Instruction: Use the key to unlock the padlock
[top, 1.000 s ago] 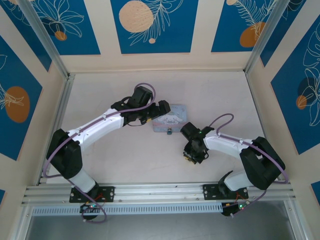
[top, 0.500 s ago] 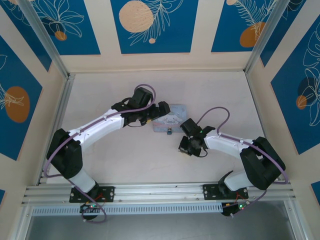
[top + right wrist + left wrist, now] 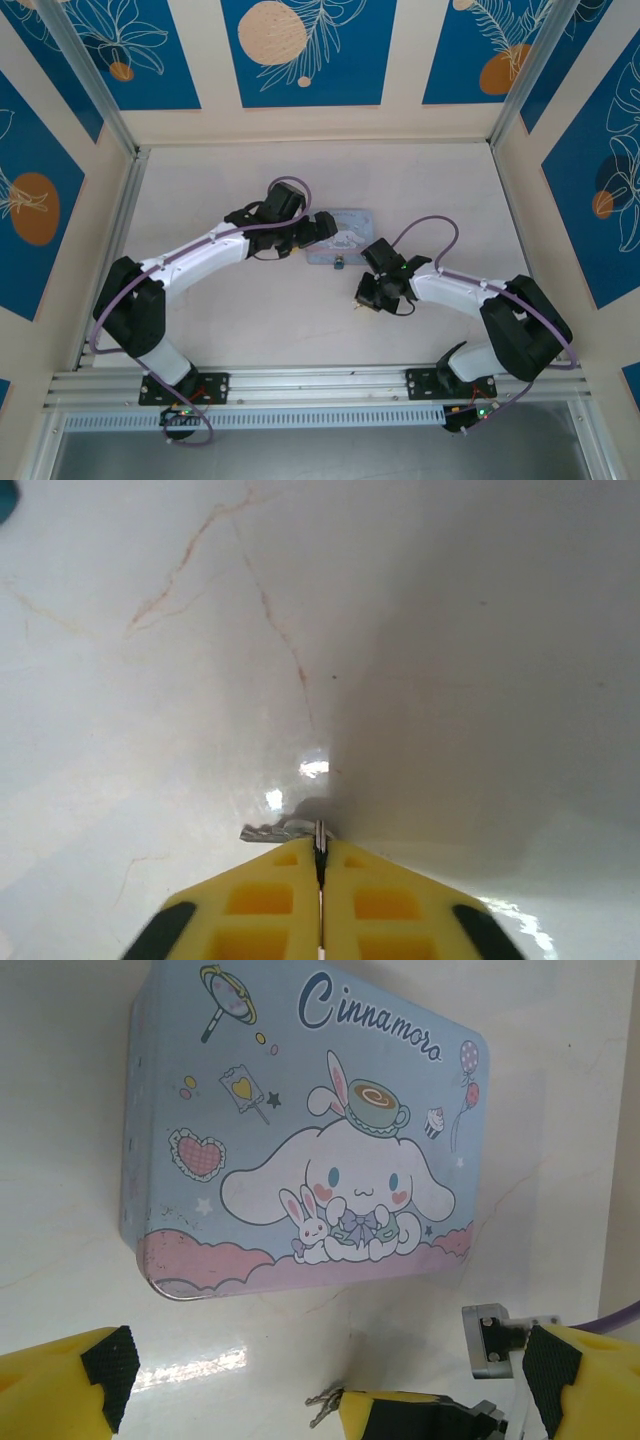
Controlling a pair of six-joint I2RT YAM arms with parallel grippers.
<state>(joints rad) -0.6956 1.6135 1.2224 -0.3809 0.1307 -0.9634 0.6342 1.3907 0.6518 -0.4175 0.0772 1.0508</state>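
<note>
The tiny blue padlock point(image 3: 340, 263) sits at the front edge of the light blue cartoon tin box point(image 3: 345, 235) point(image 3: 300, 1130). My right gripper point(image 3: 359, 299) point(image 3: 321, 844) is shut on the key point(image 3: 274, 832), a short way below and right of the padlock. The key's toothed blade sticks out to the left of the yellow fingertips. In the left wrist view, the key point(image 3: 325, 1406) pokes out of one yellow finger of the right gripper point(image 3: 400, 1415). My left gripper point(image 3: 322, 227) point(image 3: 325, 1365) hangs wide open at the box's left side, holding nothing.
The white marble-look table point(image 3: 260, 310) is closed in by patterned walls at the back and both sides. A metal rail point(image 3: 320, 385) runs along its near edge. Purple cables loop over both arms.
My right gripper has moved up and left with the key, closer to the padlock and the tin box. The left arm has shifted only slightly by the box.
</note>
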